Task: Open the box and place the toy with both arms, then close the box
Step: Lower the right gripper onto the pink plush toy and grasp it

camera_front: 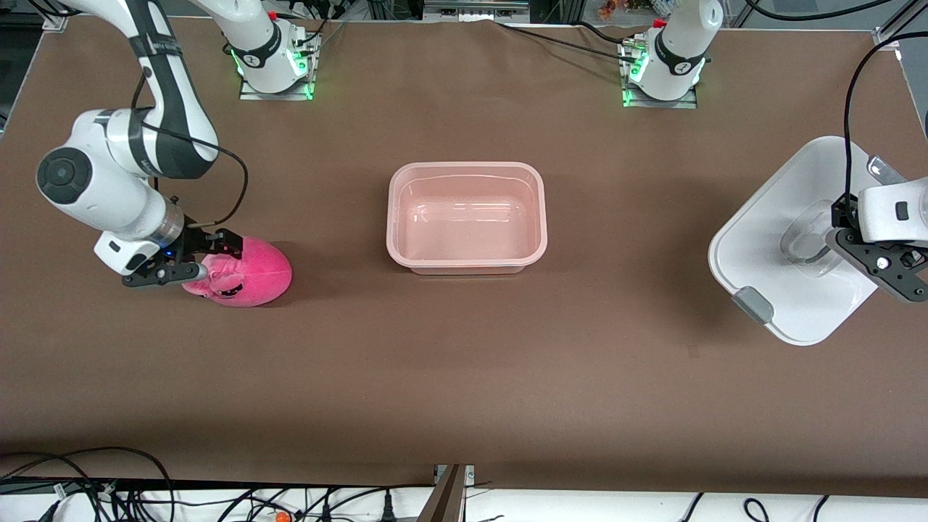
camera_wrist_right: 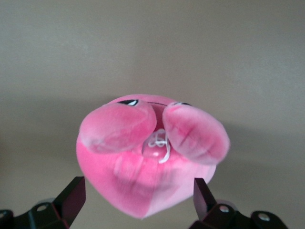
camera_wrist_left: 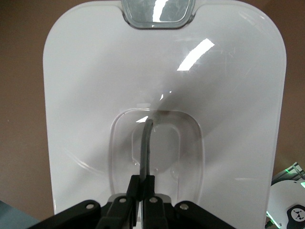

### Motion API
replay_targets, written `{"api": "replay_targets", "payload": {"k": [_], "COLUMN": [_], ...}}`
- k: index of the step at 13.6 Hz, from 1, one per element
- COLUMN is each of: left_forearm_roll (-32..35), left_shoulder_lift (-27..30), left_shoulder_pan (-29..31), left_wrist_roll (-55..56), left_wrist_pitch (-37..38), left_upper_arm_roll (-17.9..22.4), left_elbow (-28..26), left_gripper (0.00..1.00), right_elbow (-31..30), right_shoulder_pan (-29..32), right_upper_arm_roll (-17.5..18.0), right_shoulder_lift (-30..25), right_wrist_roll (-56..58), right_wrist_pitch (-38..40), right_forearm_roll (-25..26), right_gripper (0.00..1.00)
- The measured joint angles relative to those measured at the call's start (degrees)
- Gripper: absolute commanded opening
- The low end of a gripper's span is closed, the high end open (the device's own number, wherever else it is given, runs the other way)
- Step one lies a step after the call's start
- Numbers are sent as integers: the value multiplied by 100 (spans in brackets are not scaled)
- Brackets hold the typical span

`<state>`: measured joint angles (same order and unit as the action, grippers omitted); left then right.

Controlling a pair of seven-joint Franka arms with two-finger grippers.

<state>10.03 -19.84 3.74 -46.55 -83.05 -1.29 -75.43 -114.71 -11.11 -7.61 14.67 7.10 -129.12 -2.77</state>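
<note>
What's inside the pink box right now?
Nothing: the box stands open and only its bare glossy bottom shows through. The toy still lies on the table toward the right arm's end. The lid is off, held by the left pincer.

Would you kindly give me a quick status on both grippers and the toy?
Left gripper shut on lid handle, at its end of the table. Right gripper open above toy. Box open, nothing in the way.
</note>
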Motion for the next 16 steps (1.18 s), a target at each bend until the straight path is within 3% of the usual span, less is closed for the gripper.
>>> {"api": "replay_targets", "payload": {"k": [3,5,7,8,11,16], "left_forearm_roll": [0,0,0,0,0,0], "left_shoulder_lift": [0,0,0,0,0,0], "left_shoulder_pan": [0,0,0,0,0,0], "left_wrist_roll": [0,0,0,0,0,0], "left_wrist_pitch": [0,0,0,0,0,1], "left_upper_arm_roll": [0,0,-1,-2,-2,-8], "left_elbow": [1,1,1,1,1,1], "left_gripper": [0,0,0,0,0,0], "right_elbow": [0,-14,-125,-169,-180,-139], "right_shoulder_pan": [0,0,0,0,0,0], "right_upper_arm_roll": [0,0,0,0,-3,-4], "right_shoulder_lift": [178,332,405,412,398,351], "right_wrist_roll": [40,42,43,47,48,338], "right_wrist_pitch": [-300,-520,-802,-886,-920,-899], "right_forearm_roll": [0,0,0,0,0,-1], "right_gripper": [98,83,59,41,0,0]}}
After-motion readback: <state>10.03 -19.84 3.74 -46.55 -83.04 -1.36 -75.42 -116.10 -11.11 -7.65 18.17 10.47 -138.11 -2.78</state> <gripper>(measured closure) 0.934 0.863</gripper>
